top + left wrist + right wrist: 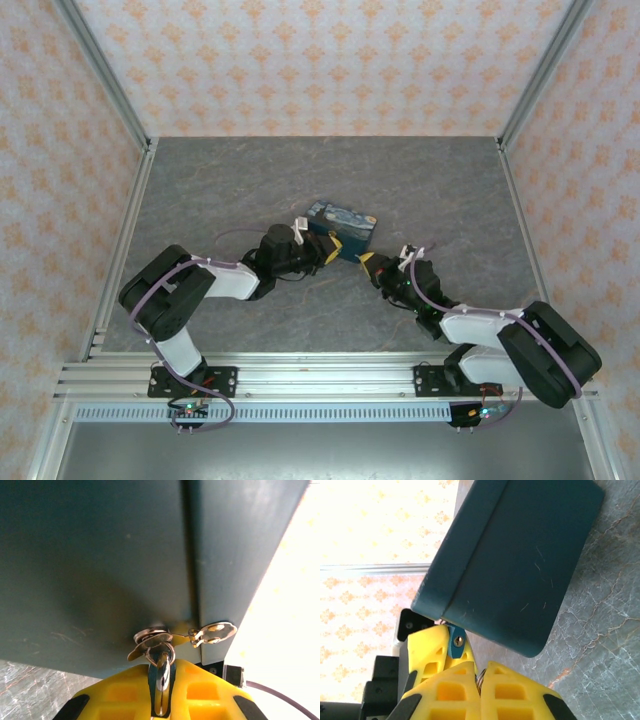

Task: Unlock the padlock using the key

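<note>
- padlock [455, 645]: small, smooth, teal, round metal keyhole; hangs at the corner of the matte dark-teal box [520, 565], shiny steel shackle [161, 677] at the hasp [155, 639]
- my left pincer [161, 672]: ribbed yellow fingers clamped on the padlock, arm reaching low toward the box
- my right pincer [481, 672]: fingers pressed together on the key [479, 680], a pale metal sliver just below the keyhole

Even bright overhead view, wrist backgrounds overexposed, foregrounds fairly sharp
</note>
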